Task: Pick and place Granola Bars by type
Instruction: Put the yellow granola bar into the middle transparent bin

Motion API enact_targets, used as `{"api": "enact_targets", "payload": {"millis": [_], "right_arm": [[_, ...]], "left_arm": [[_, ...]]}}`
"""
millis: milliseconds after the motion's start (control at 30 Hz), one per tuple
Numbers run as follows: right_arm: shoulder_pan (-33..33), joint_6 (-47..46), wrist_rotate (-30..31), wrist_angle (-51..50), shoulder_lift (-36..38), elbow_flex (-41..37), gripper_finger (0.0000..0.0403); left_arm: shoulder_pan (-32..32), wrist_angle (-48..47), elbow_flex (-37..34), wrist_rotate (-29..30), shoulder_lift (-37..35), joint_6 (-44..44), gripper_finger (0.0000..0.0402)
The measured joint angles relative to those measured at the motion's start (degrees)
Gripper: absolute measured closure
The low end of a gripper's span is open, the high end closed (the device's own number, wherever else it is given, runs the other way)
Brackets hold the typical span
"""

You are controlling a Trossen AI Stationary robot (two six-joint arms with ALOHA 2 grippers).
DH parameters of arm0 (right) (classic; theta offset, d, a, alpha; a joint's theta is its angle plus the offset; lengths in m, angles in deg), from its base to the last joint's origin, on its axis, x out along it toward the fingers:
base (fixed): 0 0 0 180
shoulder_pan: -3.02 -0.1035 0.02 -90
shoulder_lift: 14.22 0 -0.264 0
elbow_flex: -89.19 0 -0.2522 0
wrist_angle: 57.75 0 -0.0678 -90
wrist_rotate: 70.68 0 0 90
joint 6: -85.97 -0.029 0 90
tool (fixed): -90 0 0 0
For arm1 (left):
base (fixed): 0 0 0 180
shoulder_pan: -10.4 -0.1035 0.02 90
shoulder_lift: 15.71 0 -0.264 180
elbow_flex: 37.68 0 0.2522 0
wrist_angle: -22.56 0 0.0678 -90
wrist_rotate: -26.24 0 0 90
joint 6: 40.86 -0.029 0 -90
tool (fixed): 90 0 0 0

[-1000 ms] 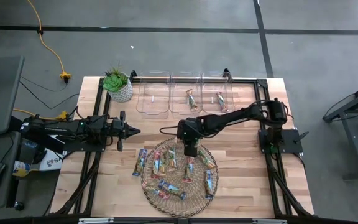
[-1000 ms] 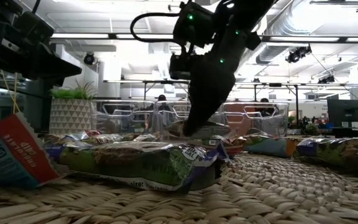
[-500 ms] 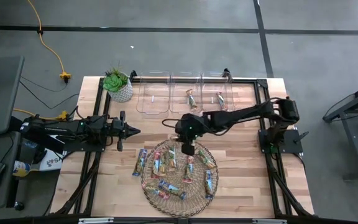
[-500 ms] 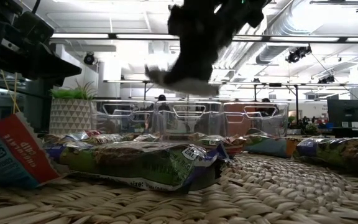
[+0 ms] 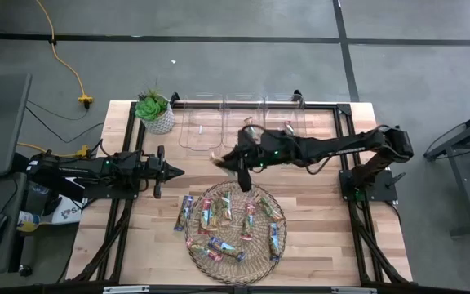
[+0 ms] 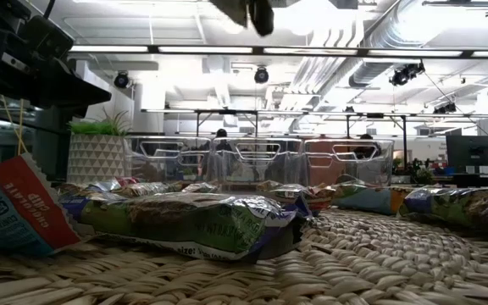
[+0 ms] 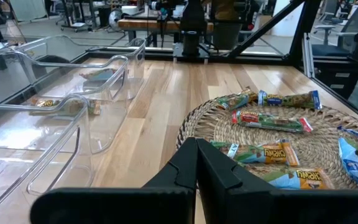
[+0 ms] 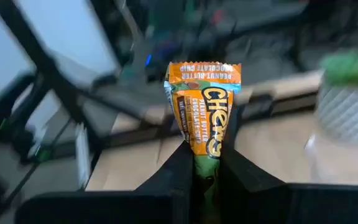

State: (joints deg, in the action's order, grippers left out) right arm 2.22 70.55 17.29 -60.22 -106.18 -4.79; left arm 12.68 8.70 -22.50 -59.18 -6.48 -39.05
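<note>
- Right gripper (image 8: pixel 205 163) pinches an orange-and-green granola bar (image 8: pixel 204 106) upright, wrapper printed "CHEWY", crimped top edge.
- Left gripper (image 7: pixel 196 163) closed, empty, beside the mat (image 7: pixel 199 121).

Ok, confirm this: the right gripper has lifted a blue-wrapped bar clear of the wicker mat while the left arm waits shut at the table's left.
Wrong colour only. The right wrist view shows the right gripper shut on an orange-wrapped bar, not blue. The rest stands: it is above the wicker mat, and the left gripper waits shut.
</note>
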Motion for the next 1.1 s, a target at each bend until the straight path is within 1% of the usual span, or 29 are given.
{"api": "enact_targets", "payload": {"millis": [100, 167, 333, 533, 933, 1000, 1100], "right_arm": [[0.32, 0.93, 7.26, 4.31, 0.71, 0.05, 0.0373], [1.14, 0.61, 10.28, 7.14, 0.72, 0.05, 0.0373], [4.28, -4.23, 13.2, 11.42, 0.72, 0.05, 0.0365], [7.96, -7.07, 13.48, 15.39, 0.68, 0.05, 0.0368], [16.77, -10.12, 14.12, 13.12, 0.65, 0.05, 0.0364], [18.17, -11.47, 14.77, 10.76, 0.65, 0.05, 0.0364], [20.24, -14.27, 17.02, 3.2, 0.65, 0.05, 0.0364]], "left_arm": [[-0.01, 0.0, 0.02, -0.01, 0.01, 0.01, 0.04], [0.0, 0.0, 0.02, -0.02, 0.0, 0.01, 0.04], [-0.01, 0.0, 0.02, -0.02, 0.0, 0.01, 0.04], [-0.01, 0.0, 0.02, -0.02, 0.01, 0.02, 0.04], [0.0, 0.0, 0.02, -0.04, 0.01, 0.0, 0.04], [-0.01, 0.0, 0.01, -0.04, 0.01, 0.01, 0.04], [0.0, 0.0, 0.02, -0.04, 0.0, 0.0, 0.04]]}}
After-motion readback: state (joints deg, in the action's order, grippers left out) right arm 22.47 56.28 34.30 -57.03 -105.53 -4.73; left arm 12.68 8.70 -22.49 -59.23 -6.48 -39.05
